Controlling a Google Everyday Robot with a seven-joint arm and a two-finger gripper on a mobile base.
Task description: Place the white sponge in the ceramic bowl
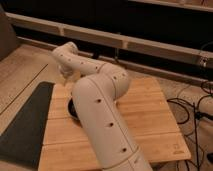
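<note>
The gripper (68, 78) hangs over the bench's (150, 120) far-left corner, jaws spread wide, probably ready to grasp, while the ceramic bowl (72, 107) shows only its edge beside the arm (100, 115), which hides the white sponge.

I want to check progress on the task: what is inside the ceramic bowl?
Only a dark edge of the ceramic bowl shows beside the arm; its inside is covered. The tool hangs beyond it, near the table's far-left corner.
</note>
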